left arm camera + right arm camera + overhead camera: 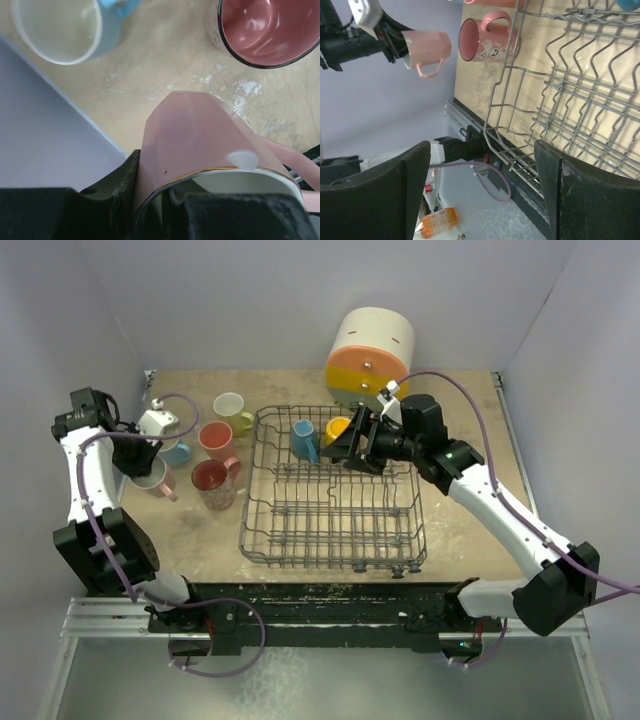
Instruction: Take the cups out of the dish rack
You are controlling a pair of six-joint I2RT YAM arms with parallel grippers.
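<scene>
The dish rack [330, 560] lies under and ahead of the right gripper [345, 448], whose fingers are spread wide with nothing between them. Two cups sit inside it: a yellow cup [338, 427] just beside the fingertips and a blue cup [305, 438] a little beyond. The left gripper [170, 200] is pinching a pink cup [195, 135] by its wall, one finger inside the rim and one outside, above bare table [165, 60]. Ahead of that hand stand a red mug [265, 30] and a pale blue mug [60, 27], both near.

On the left, I judge that the rim pinch could let the cup swing or land tilted and knock a neighbour. On the right, a spread finger could snag a wire and drag the rack, or tip the blue cup while reaching for the yellow one.
</scene>
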